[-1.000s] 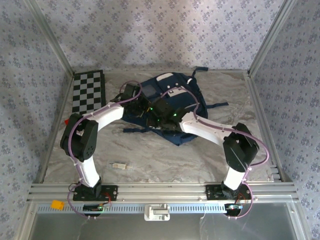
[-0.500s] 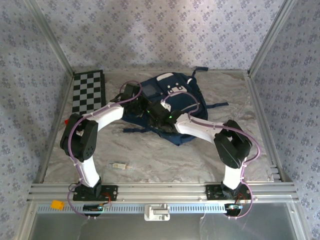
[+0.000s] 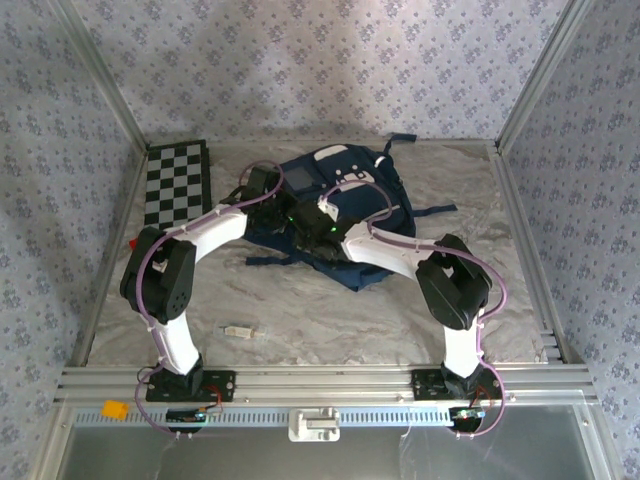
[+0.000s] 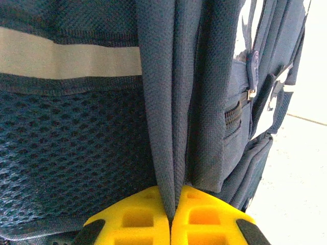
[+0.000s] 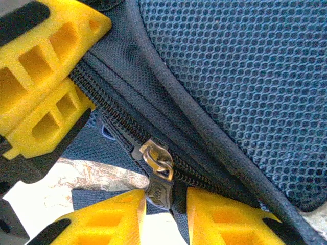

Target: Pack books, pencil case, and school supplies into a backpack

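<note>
Lower centre: backpack (image 4: 66, 153) fold clamped by left gripper (image 4: 171, 220). zipper pull (image 5: 157, 176) straddled by right gripper (image 5: 166, 217), clamping cannot be told. Risk: pull slipped if tugged while loosely held.

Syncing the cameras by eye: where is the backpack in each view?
Top external: backpack at far centre of the table.
Left wrist: backpack left and centre, a fold pinched in the left gripper at the bottom.
Right wrist: backpack mesh upper right, zipper running diagonally.
Shared landmark: the left gripper's yellow fingers, upper left in the right wrist view.
</note>
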### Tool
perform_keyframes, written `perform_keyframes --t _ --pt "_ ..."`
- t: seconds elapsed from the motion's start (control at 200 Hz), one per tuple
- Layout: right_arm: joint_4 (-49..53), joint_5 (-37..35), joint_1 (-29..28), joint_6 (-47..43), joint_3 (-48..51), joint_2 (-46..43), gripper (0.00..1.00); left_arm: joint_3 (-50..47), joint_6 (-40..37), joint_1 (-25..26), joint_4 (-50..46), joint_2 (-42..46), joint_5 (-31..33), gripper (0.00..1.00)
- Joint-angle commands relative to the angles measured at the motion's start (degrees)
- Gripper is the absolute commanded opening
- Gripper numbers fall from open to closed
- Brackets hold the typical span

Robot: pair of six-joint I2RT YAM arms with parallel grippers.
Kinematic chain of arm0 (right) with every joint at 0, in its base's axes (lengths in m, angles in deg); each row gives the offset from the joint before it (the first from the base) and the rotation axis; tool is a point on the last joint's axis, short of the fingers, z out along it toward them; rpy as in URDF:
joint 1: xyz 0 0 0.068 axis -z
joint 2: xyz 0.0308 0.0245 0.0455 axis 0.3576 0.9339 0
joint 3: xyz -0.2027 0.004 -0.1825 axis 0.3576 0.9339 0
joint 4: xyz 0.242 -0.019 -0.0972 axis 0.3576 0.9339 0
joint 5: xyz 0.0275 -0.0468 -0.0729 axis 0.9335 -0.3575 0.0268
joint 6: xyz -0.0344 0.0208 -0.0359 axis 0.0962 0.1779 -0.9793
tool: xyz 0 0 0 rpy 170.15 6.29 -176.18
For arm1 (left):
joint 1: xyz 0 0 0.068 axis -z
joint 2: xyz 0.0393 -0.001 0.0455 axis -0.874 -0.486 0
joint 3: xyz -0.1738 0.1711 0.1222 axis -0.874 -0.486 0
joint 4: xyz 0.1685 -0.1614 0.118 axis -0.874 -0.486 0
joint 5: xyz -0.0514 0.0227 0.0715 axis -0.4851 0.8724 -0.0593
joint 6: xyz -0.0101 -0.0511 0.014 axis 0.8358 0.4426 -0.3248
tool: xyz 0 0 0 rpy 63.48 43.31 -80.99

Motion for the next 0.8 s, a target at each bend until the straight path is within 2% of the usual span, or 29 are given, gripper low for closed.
perform_keyframes --t 0.0,0.11,0.205,0.3,0.44,0.59,0.8 --pt "-2.57 -4.64 2.50 -1.38 -1.43 1.49 0.25 0.50 1.15 0.57 2.27 2.91 -3.43 0.00" --pt "-2.05 -5.23 2.64 -2.34 -0.79 0.84 0.14 0.54 0.67 0.48 1.70 3.00 -3.10 0.00" --pt "-1.39 -5.52 2.35 -4.33 -0.88 0.59 0.13 0.51 0.66 0.44 1.78 2.92 -2.99 0.00" --pt "0.57 -6.17 2.03 -6.06 -1.04 0.07 0.05 0.58 0.54 0.26 1.61 2.91 -2.92 0.00" --pt "3.69 -6.44 0.72 -8.67 0.10 -1.94 0.00 0.92 -0.36 -0.73 0.84 3.16 -2.18 0.00" --pt "8.51 -8.11 -2.01 -11.74 3.55 -6.01 0.00 2.08 -2.14 -2.08 -1.15 3.00 -1.43 0.00" --pt "9.77 -2.40 -1.74 -15.35 10.95 -12.44 0.00 3.61 -3.34 -4.25 -2.25 1.74 -0.72 0.00"
